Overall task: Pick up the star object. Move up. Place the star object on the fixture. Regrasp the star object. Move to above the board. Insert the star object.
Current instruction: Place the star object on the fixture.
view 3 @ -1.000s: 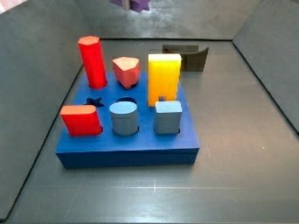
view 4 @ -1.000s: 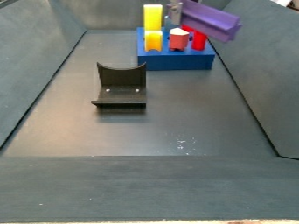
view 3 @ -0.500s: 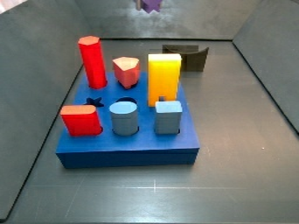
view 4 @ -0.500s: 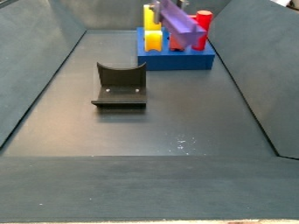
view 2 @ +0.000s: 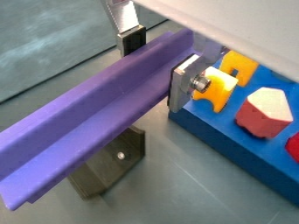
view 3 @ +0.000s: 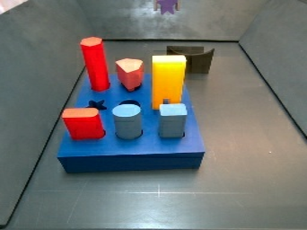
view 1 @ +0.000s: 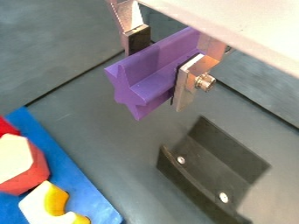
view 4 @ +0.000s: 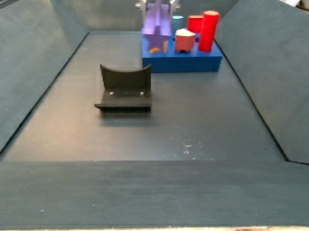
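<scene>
The star object (view 1: pixel 149 74) is a long purple peg, and my gripper (view 1: pixel 163 63) is shut near one end of it, one pad on each side. In a wrist view the peg (view 2: pixel 93 122) lies lengthwise over the dark fixture (view 2: pixel 111 168), with the blue board (view 2: pixel 251 153) beside it. In a side view only its purple tip (view 3: pixel 167 5) shows at the top edge, high above the floor behind the board (view 3: pixel 132 148). The peg (view 4: pixel 158 20) hangs behind the board (view 4: pixel 182 61), well above the fixture (view 4: pixel 125 87). A star-shaped hole (view 3: pixel 96 105) shows in the board.
The board carries a tall red peg (view 3: pixel 93 63), a short pink-orange peg (view 3: pixel 129 74), a yellow block (view 3: pixel 170 79), a red block (view 3: pixel 83 123) and two blue pegs (view 3: pixel 127 120). Grey walls slope up round the floor. The fixture (view 3: pixel 192 58) stands behind the board.
The held star object has travelled sideways along the back of the workspace towards the fixture. In one side view it swung from lying slanted to looking nearly upright. The grip has not changed.
</scene>
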{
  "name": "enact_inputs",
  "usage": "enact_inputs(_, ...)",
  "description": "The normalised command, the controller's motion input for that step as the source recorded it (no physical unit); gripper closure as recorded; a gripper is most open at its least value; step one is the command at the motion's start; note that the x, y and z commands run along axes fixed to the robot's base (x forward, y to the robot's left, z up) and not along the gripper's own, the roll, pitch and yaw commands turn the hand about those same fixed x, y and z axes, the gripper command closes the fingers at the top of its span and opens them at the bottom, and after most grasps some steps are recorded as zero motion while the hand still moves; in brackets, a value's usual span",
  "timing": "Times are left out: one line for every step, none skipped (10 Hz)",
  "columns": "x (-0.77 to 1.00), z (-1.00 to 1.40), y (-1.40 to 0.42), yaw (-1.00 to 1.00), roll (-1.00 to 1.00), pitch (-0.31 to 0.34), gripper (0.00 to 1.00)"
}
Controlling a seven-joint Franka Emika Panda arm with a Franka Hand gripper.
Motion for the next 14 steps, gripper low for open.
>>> enact_inputs(1.00,-0.03,0.01,-0.34,0.09,0.027,1.00)
enact_inputs(1.00,-0.03,0.01,-0.22,0.09,0.039,1.00)
enact_inputs(0.90,0.07,-0.10,0.06,-1.00,0.054,1.00)
enact_inputs(0.81,0.08,-0.09,0.06,-1.00,0.058,1.00)
enact_inputs(0.72,0.05,-0.02,0.05,-1.00,0.068,1.00)
enact_inputs(0.65,0.02,0.00,0.05,-1.00,0.080,1.00)
enact_inputs(0.57,0.01,0.01,0.04,-1.00,0.098,1.00)
enact_inputs(0.53,-0.01,0.03,0.03,-1.00,0.107,1.00)
enact_inputs(0.47,-0.01,0.03,0.02,-1.00,0.118,1.00)
enact_inputs(0.42,-0.01,0.03,0.01,-1.00,0.128,1.00)
enact_inputs(0.39,-0.01,0.04,0.00,-1.00,0.134,1.00)
enact_inputs(0.31,-0.01,0.04,-0.02,-1.00,0.147,1.00)
enact_inputs(0.28,-0.01,0.04,-0.03,-1.00,0.154,1.00)
enact_inputs(0.21,-0.02,0.04,-0.05,-1.00,0.167,1.00)
